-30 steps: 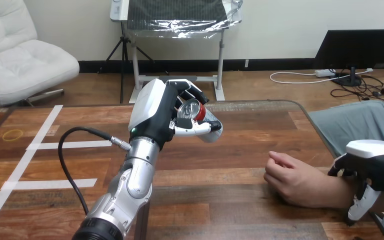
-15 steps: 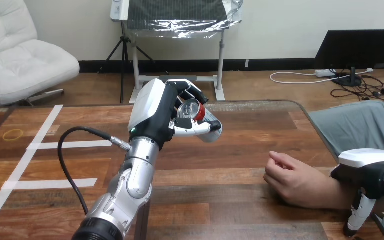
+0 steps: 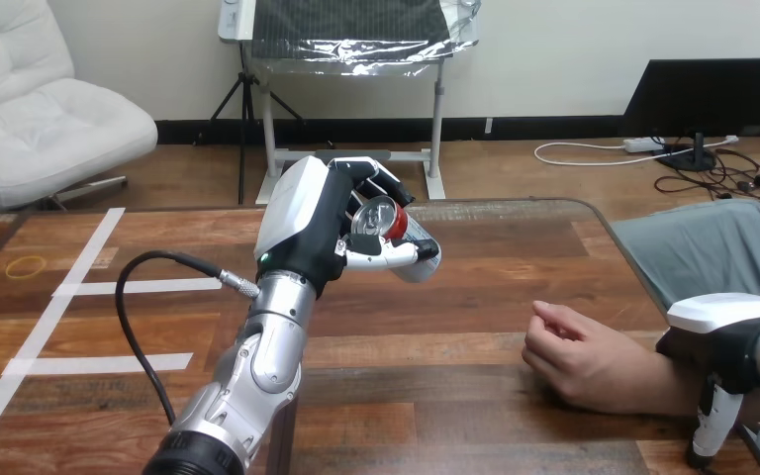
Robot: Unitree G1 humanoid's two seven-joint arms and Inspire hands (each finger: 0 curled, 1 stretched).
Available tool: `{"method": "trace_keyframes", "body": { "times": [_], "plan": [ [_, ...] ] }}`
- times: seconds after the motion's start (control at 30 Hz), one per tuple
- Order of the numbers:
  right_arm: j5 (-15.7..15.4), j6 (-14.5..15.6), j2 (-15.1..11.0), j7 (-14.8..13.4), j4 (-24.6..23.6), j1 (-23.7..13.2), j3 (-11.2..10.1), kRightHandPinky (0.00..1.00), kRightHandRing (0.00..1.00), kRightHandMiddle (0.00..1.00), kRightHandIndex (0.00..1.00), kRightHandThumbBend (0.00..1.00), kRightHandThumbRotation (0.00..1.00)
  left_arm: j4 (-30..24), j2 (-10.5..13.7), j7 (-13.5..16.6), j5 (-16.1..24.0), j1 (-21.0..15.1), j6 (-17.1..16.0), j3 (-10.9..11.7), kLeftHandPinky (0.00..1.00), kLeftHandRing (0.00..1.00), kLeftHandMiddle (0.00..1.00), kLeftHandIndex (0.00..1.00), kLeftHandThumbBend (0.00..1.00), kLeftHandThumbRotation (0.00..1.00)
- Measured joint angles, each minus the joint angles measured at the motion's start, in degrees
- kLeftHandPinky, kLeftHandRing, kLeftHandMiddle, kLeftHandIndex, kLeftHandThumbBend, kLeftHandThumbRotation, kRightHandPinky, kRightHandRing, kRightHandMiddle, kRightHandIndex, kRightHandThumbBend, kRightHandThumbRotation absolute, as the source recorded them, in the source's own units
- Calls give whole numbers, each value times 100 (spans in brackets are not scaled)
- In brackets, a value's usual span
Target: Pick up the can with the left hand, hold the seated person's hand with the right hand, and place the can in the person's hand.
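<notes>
- The can [image 3: 376,218] is held clear above the worktop [image 3: 475,297], towards 12 o'clock, with the left hand [image 3: 319,213] curled round it.
- The person's hand [image 3: 579,356] is rested on the worktop at 4 o'clock.
- The right hand [image 3: 730,346] is laid over the person's forearm [image 3: 653,388]; whether it is clasped cannot be told.

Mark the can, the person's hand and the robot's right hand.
can [image 3: 374,216]: head view, on its silver lid.
person's hand [image 3: 576,358]: head view, on the back of the hand.
right hand [image 3: 720,313]: head view, on its white back shell.
</notes>
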Motion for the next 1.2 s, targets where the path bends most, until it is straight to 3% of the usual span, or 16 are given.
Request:
{"method": "trace_keyframes", "body": {
  "times": [0.33,0.5,0.8,1.2],
  "plan": [
    [-198,107,52,22,-1,-67,123,56,70,80,75,76,5,0,5,-2,-1,0,0,1,29,35,44,49,62,0],
    [-196,84,95,-29,2,-73,129,44,56,66,66,75,1,-2,5,-8,-1,0,2,1,30,35,44,49,62,0],
    [-167,-45,138,-229,85,-73,129,39,48,55,51,74,0,-2,5,-54,0,0,3,0,30,36,44,49,62,0],
    [-171,-123,151,-319,113,-44,136,24,34,45,47,70,0,-2,10,-64,0,0,3,1,30,36,44,49,62,0]
  ]
}}
